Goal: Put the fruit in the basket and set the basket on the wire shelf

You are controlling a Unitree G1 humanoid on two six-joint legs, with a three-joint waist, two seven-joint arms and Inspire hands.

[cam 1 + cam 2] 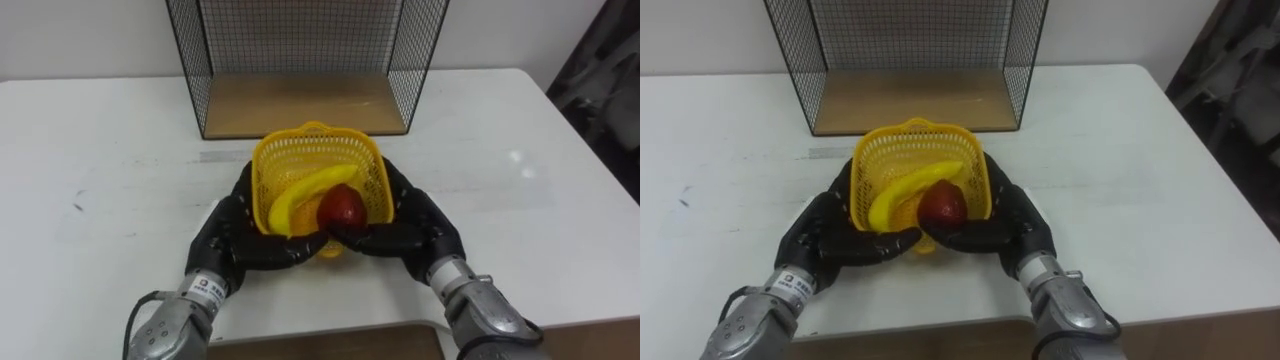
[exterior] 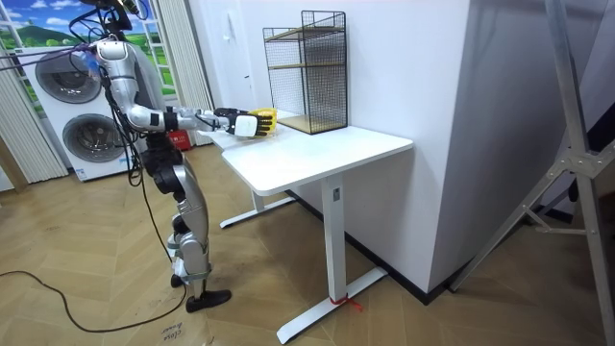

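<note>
A yellow mesh basket (image 1: 300, 160) sits between my two hands, tipped toward me, just in front of the black wire shelf (image 1: 300, 100). Inside it lie a yellow banana (image 1: 305, 190) and a red apple (image 1: 342, 207). My left hand (image 1: 232, 225) curls round the basket's left side. On the right side my right hand (image 1: 422, 222) does the same, and both thumbs meet over its near edge. I cannot tell whether the basket rests on the table. In the room view I stand at the table's long side with both arms stretched forward to the basket (image 2: 262, 119).
The white table (image 1: 520, 210) spreads wide on both sides of the basket. The shelf's wooden floor (image 1: 330, 108) is bare and its open front faces me. Washing machines (image 2: 72, 91) stand behind me at the room view's left.
</note>
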